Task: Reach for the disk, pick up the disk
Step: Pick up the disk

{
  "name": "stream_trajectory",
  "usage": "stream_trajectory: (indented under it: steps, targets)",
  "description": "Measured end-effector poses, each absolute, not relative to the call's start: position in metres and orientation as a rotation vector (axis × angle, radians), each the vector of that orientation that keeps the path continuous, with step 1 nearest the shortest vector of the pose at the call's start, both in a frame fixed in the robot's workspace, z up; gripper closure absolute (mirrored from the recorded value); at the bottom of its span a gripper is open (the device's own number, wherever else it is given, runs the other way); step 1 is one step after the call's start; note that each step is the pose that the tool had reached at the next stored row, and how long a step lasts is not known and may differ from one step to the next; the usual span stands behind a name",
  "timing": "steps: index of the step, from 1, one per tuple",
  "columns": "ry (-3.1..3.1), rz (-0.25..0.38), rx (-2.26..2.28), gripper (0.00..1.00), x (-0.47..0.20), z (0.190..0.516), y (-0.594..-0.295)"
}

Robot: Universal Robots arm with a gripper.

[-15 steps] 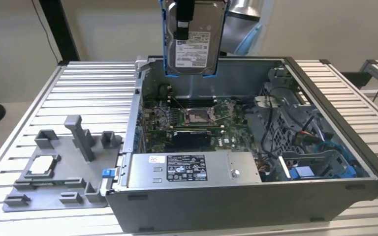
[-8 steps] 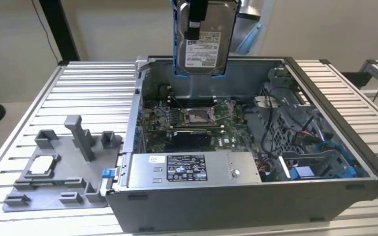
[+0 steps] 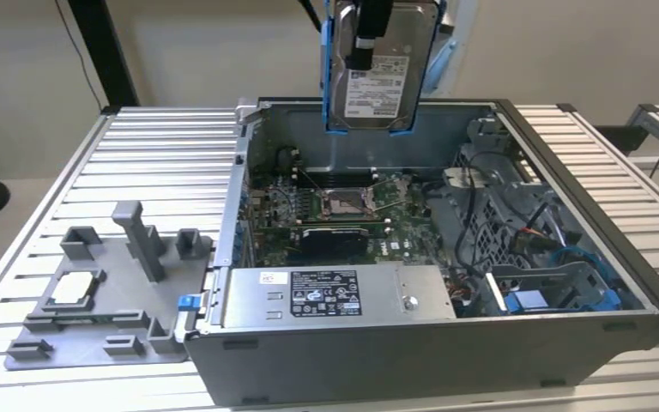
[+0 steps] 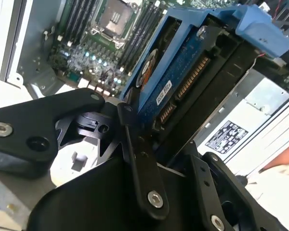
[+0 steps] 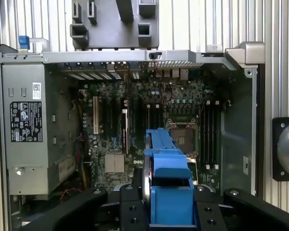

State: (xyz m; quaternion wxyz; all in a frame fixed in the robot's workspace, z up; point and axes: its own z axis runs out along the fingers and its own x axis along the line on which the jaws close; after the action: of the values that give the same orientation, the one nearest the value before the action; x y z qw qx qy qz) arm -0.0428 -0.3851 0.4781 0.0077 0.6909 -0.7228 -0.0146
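The disk (image 3: 381,73) is seen raised in the air above the rear of the open computer case (image 3: 559,339) in the exterior view, held upright with its white label facing the camera and its blue carrier frame (image 3: 332,77) around the edges. The claw (image 3: 366,39) is clenched on the disk from above. In the second wrist view the disk's underside with its connector (image 4: 183,91) is seen clamped between the black fingers (image 4: 139,163). In the first wrist view the blue frame (image 5: 169,192) lies between the claw's links, above the motherboard (image 5: 135,130). A grey power supply box (image 3: 329,296) sits inside the case front. A grey fixture plate (image 3: 89,300) rests on the slatted worktop (image 3: 158,146), beside the case.
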Motion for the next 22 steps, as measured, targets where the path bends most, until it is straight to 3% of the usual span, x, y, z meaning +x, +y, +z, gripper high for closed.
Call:
stream_trajectory:
  steps: [22]
  targets:
    - [-2.260,-0.046,2.160,1.00,0.026,0.478,-0.388]
